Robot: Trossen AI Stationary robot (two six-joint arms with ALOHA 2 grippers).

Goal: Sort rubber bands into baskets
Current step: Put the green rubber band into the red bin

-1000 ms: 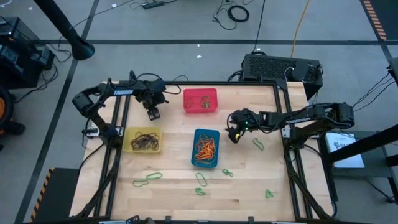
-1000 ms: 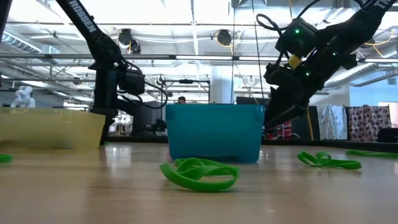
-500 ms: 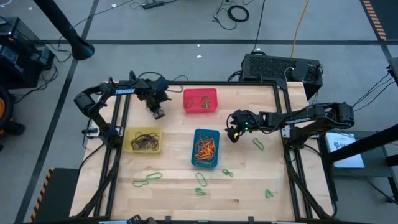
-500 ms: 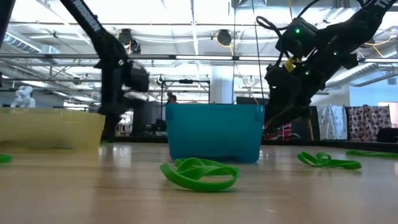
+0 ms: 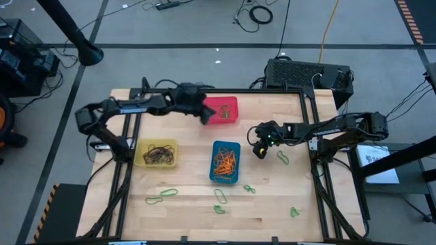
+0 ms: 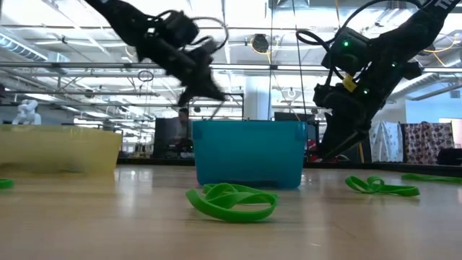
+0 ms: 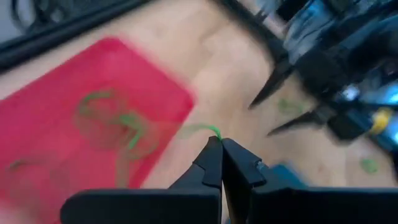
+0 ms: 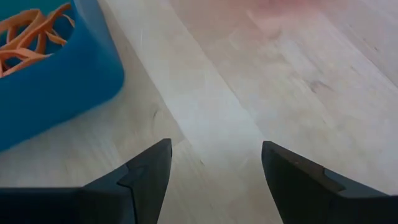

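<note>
Left arm stretched across, left gripper [image 5: 206, 116] raised, fingers [image 7: 211, 163] pressed together. Right arm bent inward, right gripper [image 5: 259, 150] angled downward, fingers [image 8: 146, 171] spread wide, nothing between.

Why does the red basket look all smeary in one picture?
In the left wrist view the red basket and its green bands are streaked with motion blur, while the shut left claw stays sharp; in the low view that arm smears too; in the high view only the arm is smeared.
</note>
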